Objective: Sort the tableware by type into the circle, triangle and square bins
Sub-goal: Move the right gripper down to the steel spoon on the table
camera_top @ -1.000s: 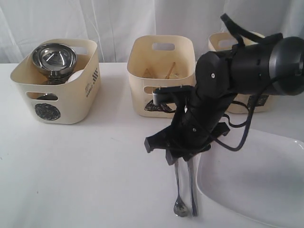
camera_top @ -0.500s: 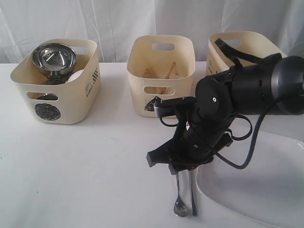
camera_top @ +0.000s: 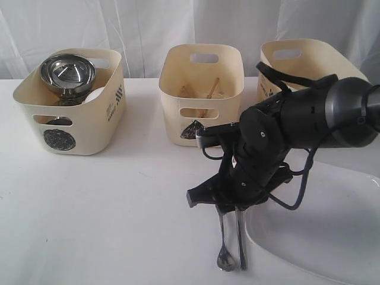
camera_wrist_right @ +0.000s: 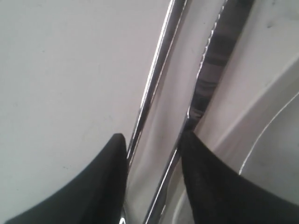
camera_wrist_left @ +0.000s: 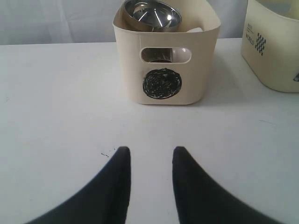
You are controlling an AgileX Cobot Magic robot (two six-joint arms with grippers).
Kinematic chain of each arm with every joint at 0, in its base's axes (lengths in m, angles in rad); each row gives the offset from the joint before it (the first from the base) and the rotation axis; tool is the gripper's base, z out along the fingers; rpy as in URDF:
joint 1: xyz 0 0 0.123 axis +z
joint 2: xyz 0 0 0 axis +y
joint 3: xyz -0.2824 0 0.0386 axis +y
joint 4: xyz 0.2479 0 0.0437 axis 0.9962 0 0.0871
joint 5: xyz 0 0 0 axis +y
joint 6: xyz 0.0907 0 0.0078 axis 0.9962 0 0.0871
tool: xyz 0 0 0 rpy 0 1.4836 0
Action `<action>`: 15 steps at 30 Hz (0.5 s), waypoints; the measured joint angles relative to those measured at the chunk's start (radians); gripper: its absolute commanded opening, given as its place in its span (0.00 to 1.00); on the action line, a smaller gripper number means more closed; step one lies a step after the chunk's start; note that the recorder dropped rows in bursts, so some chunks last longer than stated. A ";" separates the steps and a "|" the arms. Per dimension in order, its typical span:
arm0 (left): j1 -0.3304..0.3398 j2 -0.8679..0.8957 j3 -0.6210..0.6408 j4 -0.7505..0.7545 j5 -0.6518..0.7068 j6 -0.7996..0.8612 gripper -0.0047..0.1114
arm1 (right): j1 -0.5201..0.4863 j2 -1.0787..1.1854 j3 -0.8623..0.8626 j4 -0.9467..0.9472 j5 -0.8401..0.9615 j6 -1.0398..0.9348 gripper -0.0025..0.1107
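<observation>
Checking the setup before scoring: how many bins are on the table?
3, in a row at the back: left bin, middle bin, right bin. None seems hidden.

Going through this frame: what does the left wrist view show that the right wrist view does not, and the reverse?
Left wrist only: the cream plastic bin marked with a scribbled black circle, a shiny steel bowl at its top, and part of a second cream bin.
Right wrist only: the slim steel spoon handle and the serrated steel knife side by side, next to the large white square plate.
Both: the white table and dark jaws standing open, the left gripper over bare table, the right gripper down at the two handles.
</observation>
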 measured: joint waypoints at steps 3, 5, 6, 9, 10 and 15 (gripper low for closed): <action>0.000 0.000 0.000 0.000 0.000 0.000 0.35 | 0.009 0.002 0.000 -0.014 0.000 0.021 0.35; 0.000 0.000 0.000 0.000 0.000 0.000 0.35 | 0.026 0.002 -0.012 -0.017 0.000 0.039 0.35; 0.000 0.000 0.000 0.000 0.000 0.000 0.35 | 0.040 0.005 -0.026 -0.017 0.000 0.053 0.35; 0.000 0.000 0.000 0.000 0.000 0.000 0.35 | 0.066 0.013 -0.053 -0.017 0.000 0.083 0.35; 0.000 0.000 0.000 0.000 0.000 0.000 0.35 | 0.070 0.017 -0.060 -0.017 0.000 0.099 0.35; 0.000 0.000 0.000 0.000 0.000 0.000 0.35 | 0.070 0.049 -0.060 -0.033 0.002 0.146 0.35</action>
